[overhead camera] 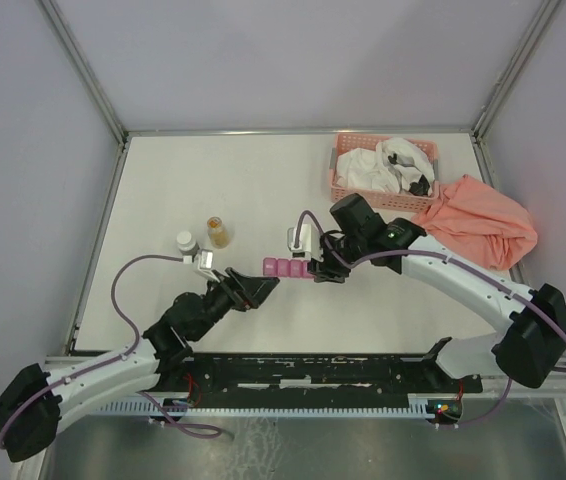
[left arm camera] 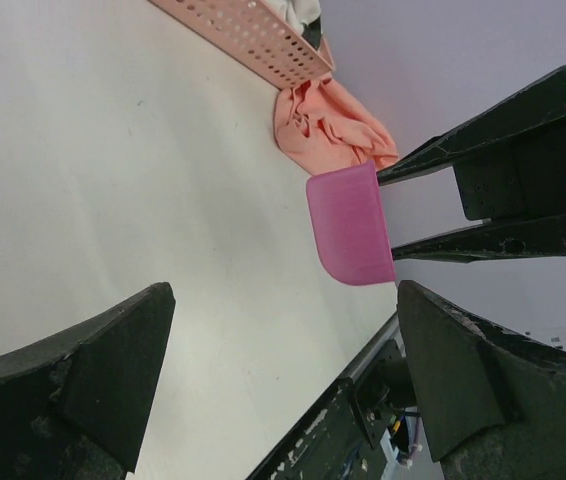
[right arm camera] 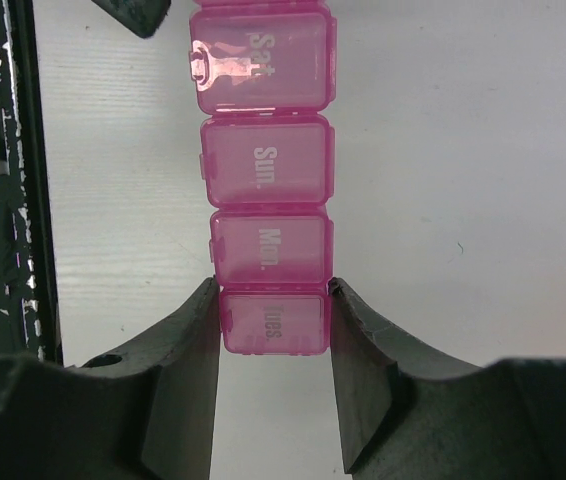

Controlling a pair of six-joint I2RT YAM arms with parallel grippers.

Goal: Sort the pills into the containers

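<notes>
Right wrist view, right pincer [right arm camera: 271, 300] clamps containers [right arm camera: 268, 160] at Tues end, far end cut off, contents unclear, left pincer [left arm camera: 283, 295] spread wide

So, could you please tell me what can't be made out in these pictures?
- Compartment contents: hidden by the closed, tinted lids of the pill organizer in the right wrist view.
- Organizer's full length: cut off by the top edge there; the right pincer covers one end in the top view.
- Contents of the amber bottle: too small, top view.
</notes>
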